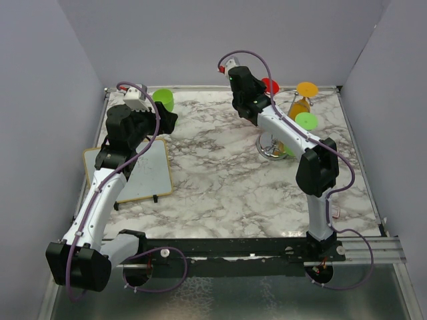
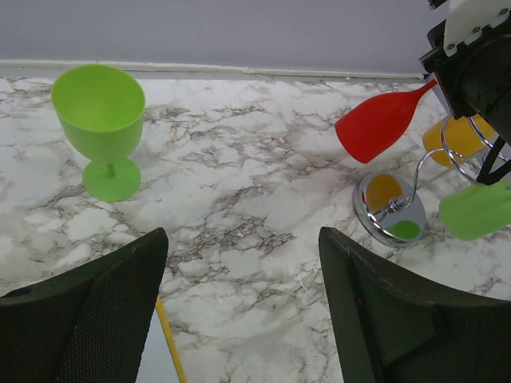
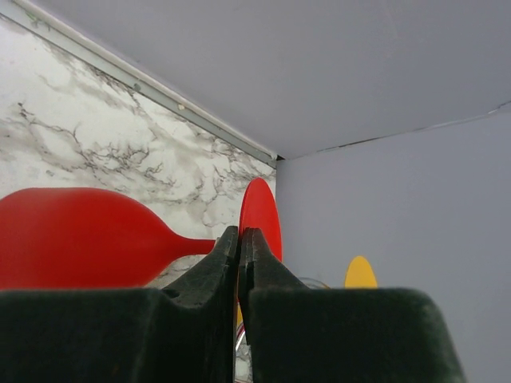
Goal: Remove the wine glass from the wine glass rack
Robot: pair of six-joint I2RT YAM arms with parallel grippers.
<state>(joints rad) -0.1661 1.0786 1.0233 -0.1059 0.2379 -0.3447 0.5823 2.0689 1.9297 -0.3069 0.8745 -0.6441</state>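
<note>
The right claw [image 3: 238,236] grips the red glass [image 2: 377,126] by its stem beside the rack [image 2: 390,214], perhaps clear of it; glass clearly tilted, bowl dipping left. The left claw [image 2: 242,243] gapes empty.

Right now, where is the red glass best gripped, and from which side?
Probably the thin stem of the red glass, between bowl and foot. It is tilted, bowl low, so come from the side, pinching across the stem; the bowl looks too wide.

Even, diffuse light in all views.
Faint soft shadows; wine glass rack [image 2: 390,209] base mirrors colours; top view slightly grainy.
</note>
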